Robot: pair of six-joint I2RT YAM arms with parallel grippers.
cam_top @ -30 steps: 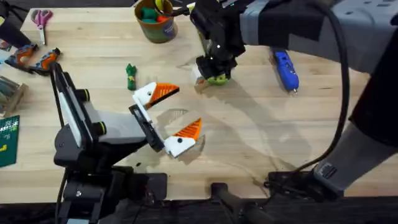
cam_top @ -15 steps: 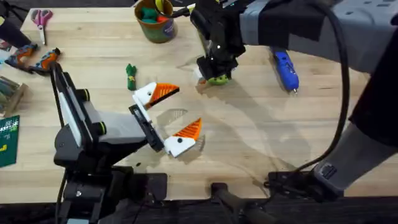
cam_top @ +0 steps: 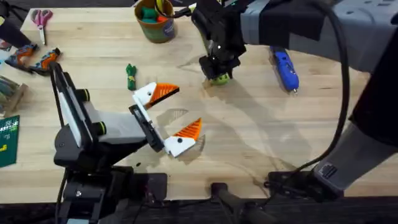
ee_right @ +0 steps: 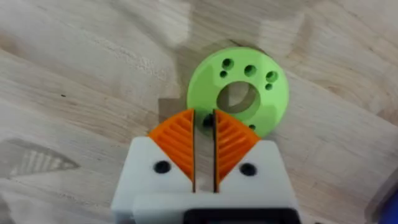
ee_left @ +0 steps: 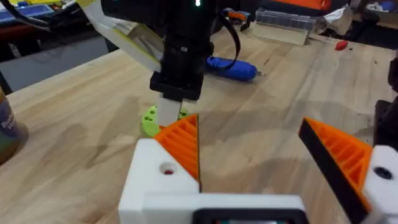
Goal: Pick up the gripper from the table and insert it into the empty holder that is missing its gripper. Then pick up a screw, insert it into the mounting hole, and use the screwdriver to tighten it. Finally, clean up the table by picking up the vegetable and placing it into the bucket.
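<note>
Overhead, the right gripper (cam_top: 217, 73) has shifted slightly onto the round lime-green plastic disc (cam_top: 218, 78), its orange pads together on something thin I cannot identify. The left gripper (cam_top: 172, 116) stays wide apart beside that disc; I judge screw insertion is underway.

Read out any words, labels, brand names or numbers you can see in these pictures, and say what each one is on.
No text can be read.
Green card at the table's left edge: white marks, too small to read.
Blue screwdriver: no legible marking.
Lime-green disc: holes, no lettering.
Right gripper, white with orange pads: no label.
</note>
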